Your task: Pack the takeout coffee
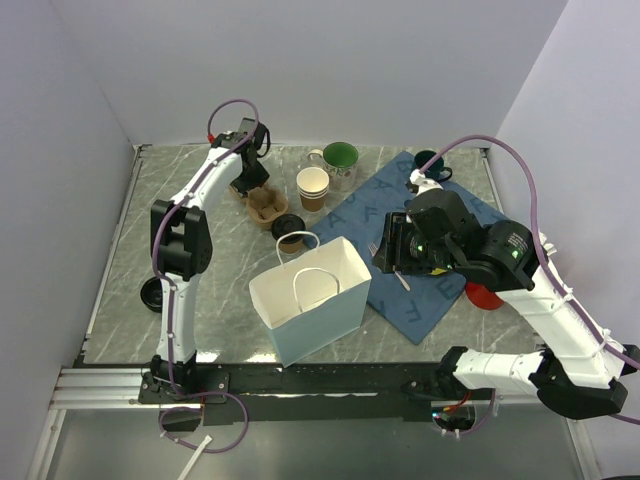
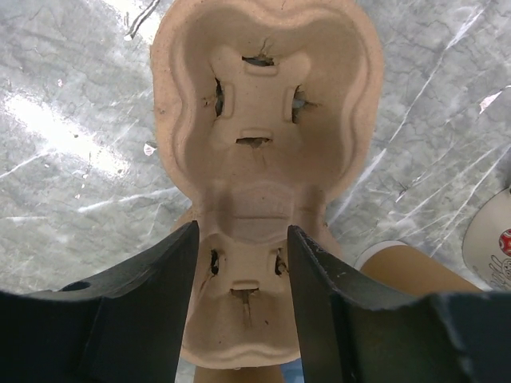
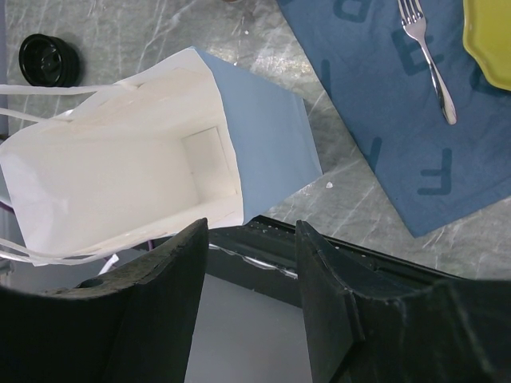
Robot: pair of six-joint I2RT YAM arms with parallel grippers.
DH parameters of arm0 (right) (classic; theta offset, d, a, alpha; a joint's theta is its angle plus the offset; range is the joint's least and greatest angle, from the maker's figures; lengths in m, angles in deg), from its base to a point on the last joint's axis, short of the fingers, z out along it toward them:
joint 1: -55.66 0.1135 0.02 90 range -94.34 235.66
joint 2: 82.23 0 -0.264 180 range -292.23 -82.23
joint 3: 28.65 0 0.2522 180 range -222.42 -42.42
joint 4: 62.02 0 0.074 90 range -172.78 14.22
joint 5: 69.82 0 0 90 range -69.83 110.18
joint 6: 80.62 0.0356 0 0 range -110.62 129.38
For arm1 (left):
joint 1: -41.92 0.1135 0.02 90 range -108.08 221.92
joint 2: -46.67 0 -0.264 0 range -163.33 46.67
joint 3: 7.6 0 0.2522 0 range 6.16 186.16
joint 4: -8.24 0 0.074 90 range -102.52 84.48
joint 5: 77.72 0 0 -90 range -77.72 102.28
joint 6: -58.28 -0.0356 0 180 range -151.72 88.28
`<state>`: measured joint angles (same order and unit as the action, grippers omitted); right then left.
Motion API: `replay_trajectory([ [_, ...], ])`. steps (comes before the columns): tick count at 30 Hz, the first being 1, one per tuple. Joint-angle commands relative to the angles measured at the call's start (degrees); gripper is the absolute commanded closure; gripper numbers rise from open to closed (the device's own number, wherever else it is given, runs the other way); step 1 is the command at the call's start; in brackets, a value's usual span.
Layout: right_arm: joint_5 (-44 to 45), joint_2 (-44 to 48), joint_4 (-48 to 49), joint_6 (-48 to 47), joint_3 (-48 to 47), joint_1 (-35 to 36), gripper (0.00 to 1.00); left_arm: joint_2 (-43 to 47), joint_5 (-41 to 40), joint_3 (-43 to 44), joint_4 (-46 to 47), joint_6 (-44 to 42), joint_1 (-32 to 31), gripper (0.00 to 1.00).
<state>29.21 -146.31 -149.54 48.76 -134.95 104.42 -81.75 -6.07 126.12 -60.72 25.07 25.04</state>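
Under my left gripper [image 2: 241, 231] the cardboard cup tray [image 2: 263, 120] fills the gap between the fingers. Left of that hand the table [image 2: 72, 159] is bare. On its right a brown cup [image 2: 415, 275] stands close. My right gripper [image 3: 251, 231] has empty space between its fingers. The paper bag [image 3: 263, 136] stands open ahead on its left, with handles [image 3: 56, 88] across the mouth.

Plain white walls [image 1: 320, 60] on three sides, grey marbled tabletop [image 1: 225, 320], soft even light
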Motion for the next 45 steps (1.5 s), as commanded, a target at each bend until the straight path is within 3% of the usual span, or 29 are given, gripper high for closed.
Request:
replay_trajectory([
  [1, 1.51, 1.23, 0.98, 0.17, 0.16, -0.15, 0.45, 0.10, -0.64, 0.10, 0.97, 1.91, -0.43, 0.45],
  [22, 0.81, 1.49, 1.42, 0.70, 0.25, -0.15, 0.46, -2.71, 0.77, 1.07, 2.20, 0.60, -0.87, 0.44],
  [30, 0.72, 1.32, 1.69, 0.53, 0.07, -0.06, 0.47, -3.06, 0.07, 0.80, 1.59, 0.86, -0.87, 0.51],
  [39, 0.89, 1.14, 1.07, -0.53, -0.72, -0.06, 0.47, -3.50, -0.20, 1.68, 1.76, -0.10, -0.96, 0.47],
  [45, 1.16, 1.23, 0.72, -1.23, -1.33, 0.03, 0.47, -4.12, 0.16, 2.29, 1.67, -0.37, -1.13, 0.55],
])
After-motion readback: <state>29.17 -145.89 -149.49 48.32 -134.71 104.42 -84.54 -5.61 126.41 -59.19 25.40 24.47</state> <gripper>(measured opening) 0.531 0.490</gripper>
